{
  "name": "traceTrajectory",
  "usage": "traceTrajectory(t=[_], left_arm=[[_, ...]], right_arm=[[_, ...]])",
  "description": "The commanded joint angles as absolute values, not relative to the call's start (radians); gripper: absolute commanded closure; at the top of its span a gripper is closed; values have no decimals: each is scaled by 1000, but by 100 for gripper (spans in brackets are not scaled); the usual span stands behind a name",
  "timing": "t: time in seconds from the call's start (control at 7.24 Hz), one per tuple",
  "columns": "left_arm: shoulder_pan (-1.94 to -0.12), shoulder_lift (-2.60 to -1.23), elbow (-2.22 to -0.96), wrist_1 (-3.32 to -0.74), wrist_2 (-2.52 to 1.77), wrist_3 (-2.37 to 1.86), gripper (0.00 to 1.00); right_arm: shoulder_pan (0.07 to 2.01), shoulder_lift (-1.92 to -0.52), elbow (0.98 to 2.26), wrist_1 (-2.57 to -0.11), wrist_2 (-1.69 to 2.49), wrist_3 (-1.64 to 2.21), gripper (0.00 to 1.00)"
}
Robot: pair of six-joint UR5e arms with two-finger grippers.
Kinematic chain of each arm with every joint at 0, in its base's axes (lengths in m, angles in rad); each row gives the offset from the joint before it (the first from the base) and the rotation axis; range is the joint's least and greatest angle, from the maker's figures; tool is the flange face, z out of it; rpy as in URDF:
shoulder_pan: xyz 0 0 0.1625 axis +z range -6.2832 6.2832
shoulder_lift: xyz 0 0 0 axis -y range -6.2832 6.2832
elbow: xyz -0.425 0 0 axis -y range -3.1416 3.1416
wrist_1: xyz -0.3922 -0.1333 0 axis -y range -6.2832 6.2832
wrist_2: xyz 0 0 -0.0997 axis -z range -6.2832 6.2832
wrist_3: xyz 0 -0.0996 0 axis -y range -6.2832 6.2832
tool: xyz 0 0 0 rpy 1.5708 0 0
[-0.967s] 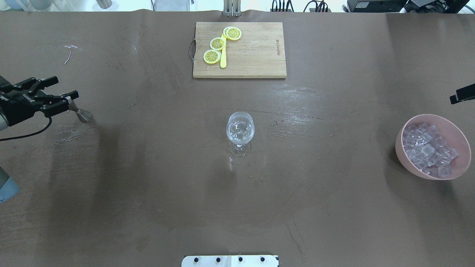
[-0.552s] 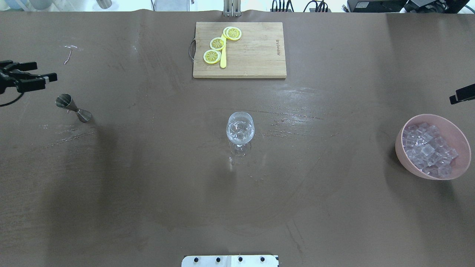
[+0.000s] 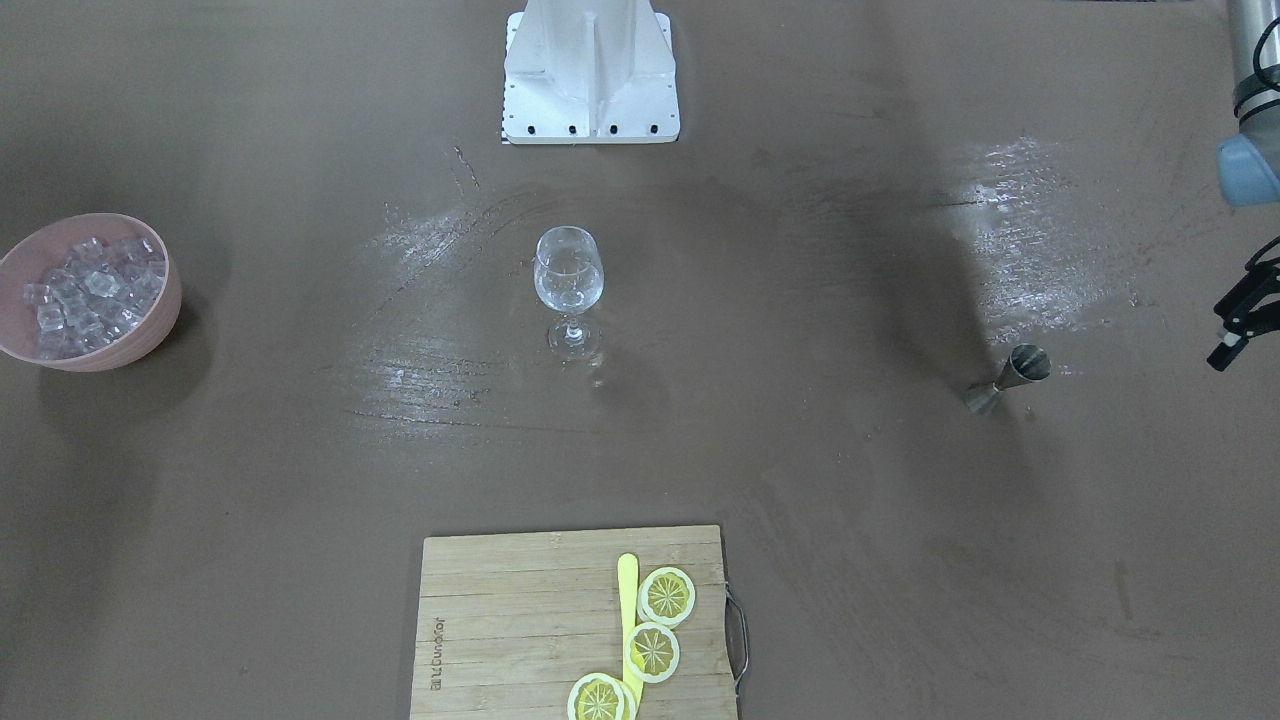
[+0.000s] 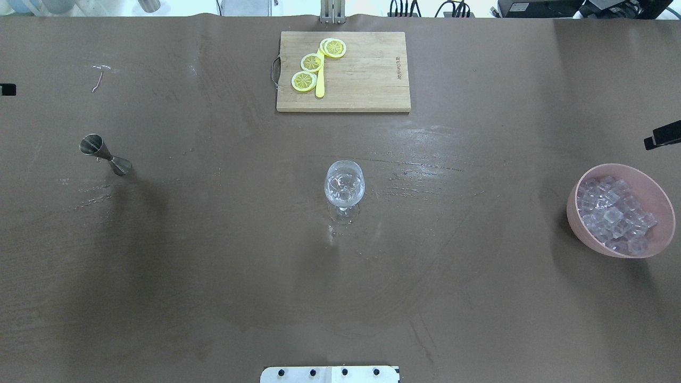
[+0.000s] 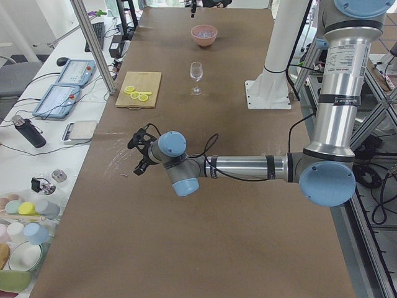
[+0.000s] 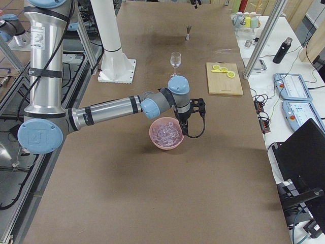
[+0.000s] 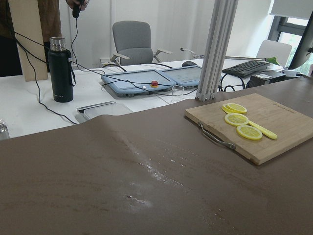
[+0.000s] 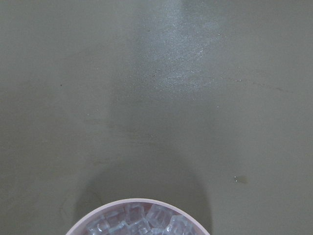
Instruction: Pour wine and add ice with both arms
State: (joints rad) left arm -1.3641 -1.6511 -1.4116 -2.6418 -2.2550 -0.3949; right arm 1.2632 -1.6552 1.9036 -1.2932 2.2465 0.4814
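Scanning from the table's left edge: left gripper (image 5: 138, 155) hangs outside the jigger (image 4: 105, 155), spread wide open. Wine glass (image 4: 345, 187) mid-table. Ice (image 4: 614, 215) heaps the pink bowl (image 4: 573, 210) at the right edge: slick, light cubes, likely best pinched across flat faces. Right gripper (image 4: 661, 136) beside it, equally open.

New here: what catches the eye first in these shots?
A clear wine glass stands upright at the table's centre. At the robot's right end sits a pink bowl full of ice; on the far edge, a wooden cutting board with lemon slices.
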Motion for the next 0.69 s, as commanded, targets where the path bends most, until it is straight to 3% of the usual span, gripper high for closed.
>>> traceTrajectory(t=[0.0, 0.28, 0.55], left_arm=[[-1464, -1651, -1439, -2222, -2244, -20, 2], [-1531, -1667, -1482, -1832, -2156, 245, 2], [-1558, -1611, -1479, -1829, -2150, 180, 2]], right_arm=[[1252, -1655, 1904, -1292, 2231, 482, 0], [1250, -1655, 1905, -1292, 2230, 480, 0], [1247, -1654, 1910, -1270, 2232, 483, 0]])
